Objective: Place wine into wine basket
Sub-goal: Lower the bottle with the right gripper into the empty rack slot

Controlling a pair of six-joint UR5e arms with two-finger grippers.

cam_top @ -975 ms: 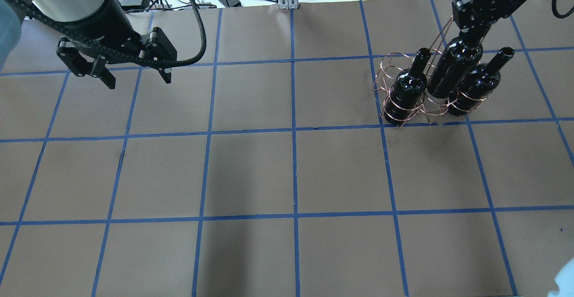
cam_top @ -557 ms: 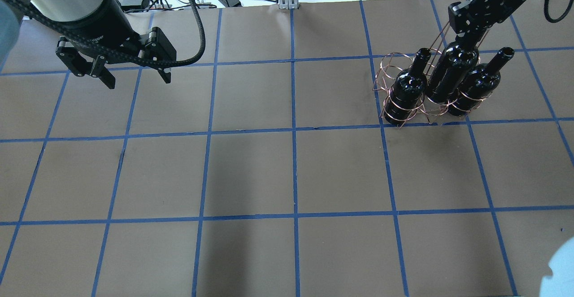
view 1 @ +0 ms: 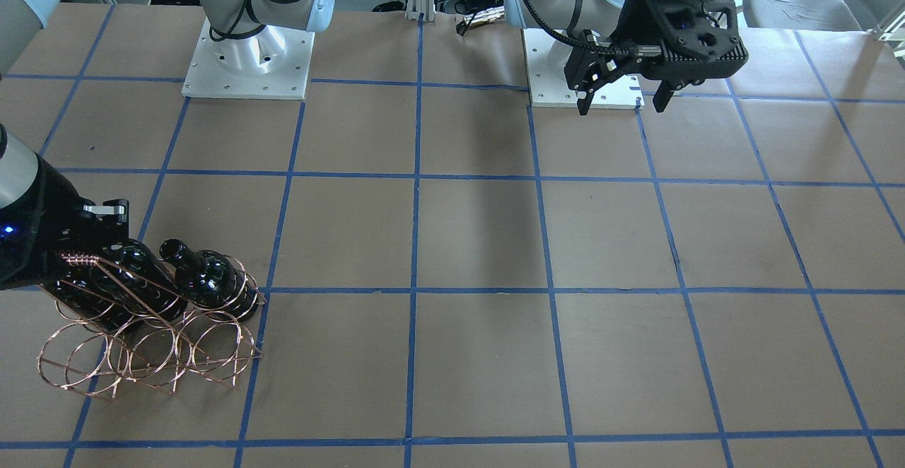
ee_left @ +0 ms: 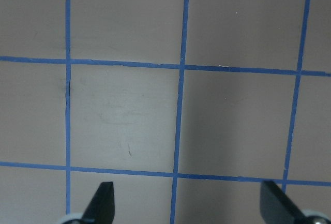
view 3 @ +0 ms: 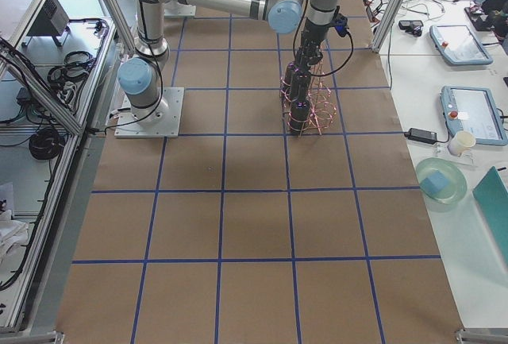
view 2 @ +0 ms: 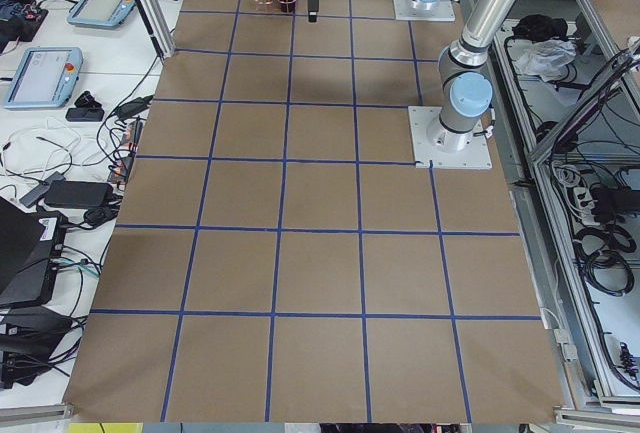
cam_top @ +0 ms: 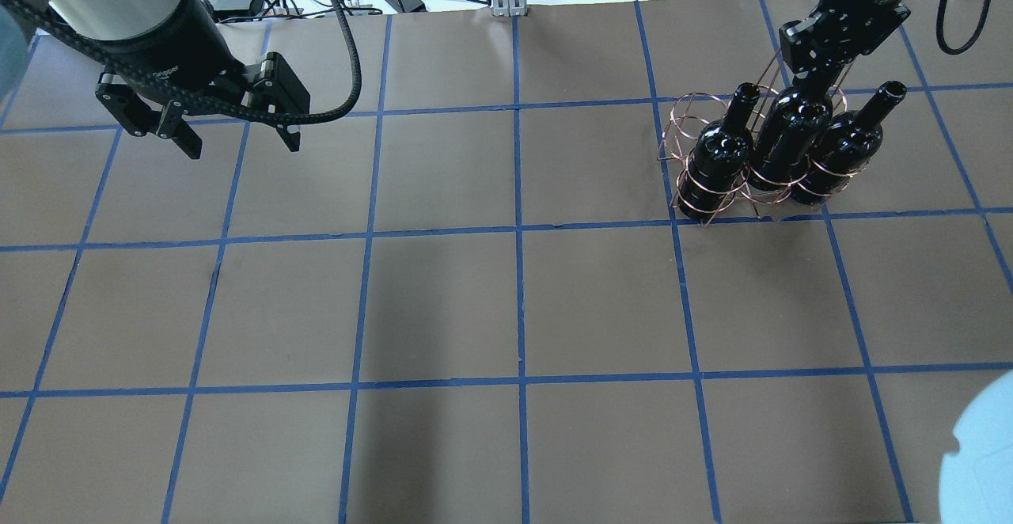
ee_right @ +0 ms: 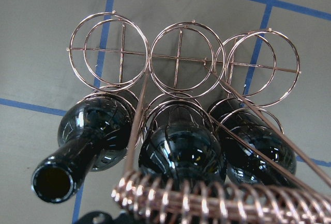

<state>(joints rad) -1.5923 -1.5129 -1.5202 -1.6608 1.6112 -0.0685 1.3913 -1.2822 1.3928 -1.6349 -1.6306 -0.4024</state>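
The wine [cam_top: 791, 140], a glossy near-black bottle, stands in the middle ring of the front row of the copper wire wine basket [cam_top: 674, 116]. My right gripper [cam_top: 821, 65] is directly above it and shut on its neck, which is hidden under the fingers. In the right wrist view the wine [ee_right: 181, 151] sits behind the basket's coil-wrapped handle [ee_right: 217, 198]. Two look-alike bottles [cam_top: 720, 156] [cam_top: 847, 144] fill the rings on either side. My left gripper [cam_top: 243, 144] is open and empty, far away over the table's left back part.
The basket's other row of rings [ee_right: 178, 58] holds nothing. The brown table [cam_top: 514, 310] carries a blue tape grid. A pale blue object [cam_top: 981, 453] shows at the overhead view's lower right corner. The arm bases [view 1: 247, 58] stand at the robot's side.
My right gripper has moved down with the wine, and the bottle sits lower in the basket's middle ring. The left arm has barely moved.
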